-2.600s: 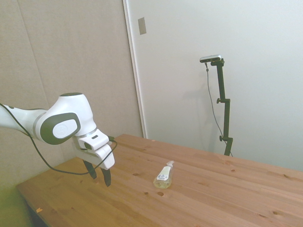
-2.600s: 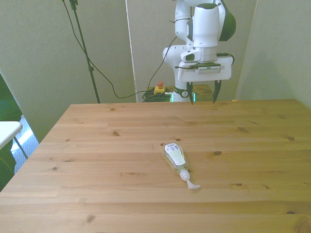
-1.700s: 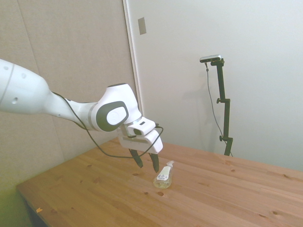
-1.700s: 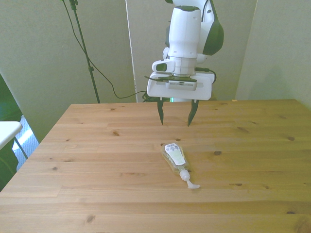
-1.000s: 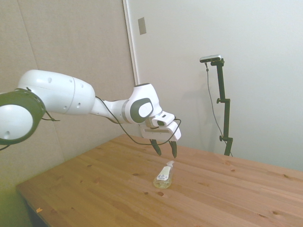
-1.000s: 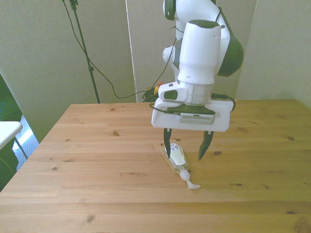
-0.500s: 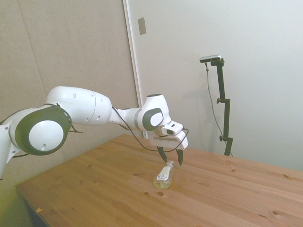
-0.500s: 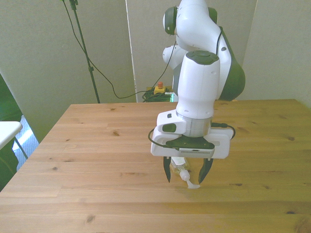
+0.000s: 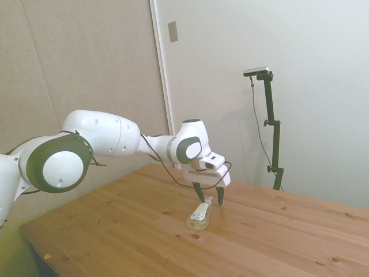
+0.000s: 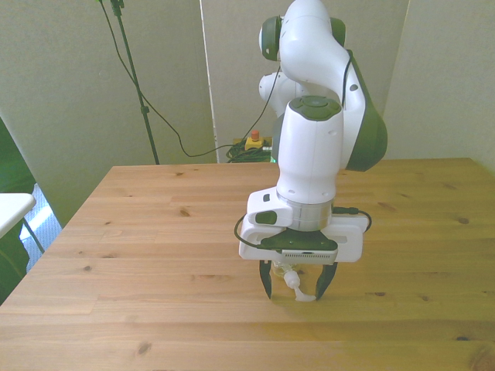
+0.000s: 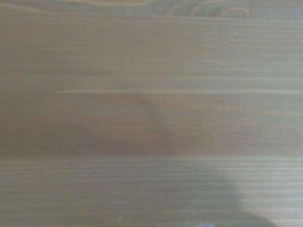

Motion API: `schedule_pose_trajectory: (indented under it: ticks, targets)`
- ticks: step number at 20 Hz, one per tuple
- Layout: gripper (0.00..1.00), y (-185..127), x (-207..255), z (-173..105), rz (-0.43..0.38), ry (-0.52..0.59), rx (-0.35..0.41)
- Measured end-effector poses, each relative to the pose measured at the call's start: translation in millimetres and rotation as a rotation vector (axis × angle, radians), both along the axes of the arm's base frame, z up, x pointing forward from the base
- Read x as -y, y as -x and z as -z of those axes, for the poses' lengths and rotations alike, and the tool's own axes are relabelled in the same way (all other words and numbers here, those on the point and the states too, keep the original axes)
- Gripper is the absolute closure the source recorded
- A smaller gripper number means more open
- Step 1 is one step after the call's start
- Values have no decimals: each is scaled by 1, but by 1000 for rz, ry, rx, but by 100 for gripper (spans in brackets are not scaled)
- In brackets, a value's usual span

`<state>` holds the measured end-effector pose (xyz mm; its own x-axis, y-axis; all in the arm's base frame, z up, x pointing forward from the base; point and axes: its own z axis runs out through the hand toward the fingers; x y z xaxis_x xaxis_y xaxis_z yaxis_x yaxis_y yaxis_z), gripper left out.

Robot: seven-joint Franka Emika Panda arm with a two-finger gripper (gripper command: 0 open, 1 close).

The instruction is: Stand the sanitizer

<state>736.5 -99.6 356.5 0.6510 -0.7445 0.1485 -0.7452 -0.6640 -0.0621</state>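
**Spread fingers straddle the pump end of the lying sanitizer**

From the side view we see the gripper (image 9: 211,198) pointing down with its dark fingers (image 9: 199,192) spread apart, their tips low over the wooden surface (image 9: 277,231). The sanitizer (image 9: 199,216) lies flat on its side just below and in front of the fingers, its white pump top reaching up between their tips; we cannot tell whether either finger touches it. The bottle is small, slim and clear, with yellowish liquid pooled at its base end and a white label along its body.

From the front view we see the gripper (image 10: 298,287) with one finger (image 10: 266,284) on each side of the pump top, open and pinching nothing. Most of the sanitizer (image 10: 294,282) is hidden behind the white gripper body; only the neck and white nozzle show between the fingers, the nozzle lying nearer the finger on the front view's right.

The wrist view gives us only blurred wood grain of the surface (image 11: 151,94) under a soft shadow.
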Motion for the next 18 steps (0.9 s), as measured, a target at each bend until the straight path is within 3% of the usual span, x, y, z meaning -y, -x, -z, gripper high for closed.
schedule_pose_trajectory:
  ticks: [18]
  targets:
    - [100,9,25,3,-15,-66,37]
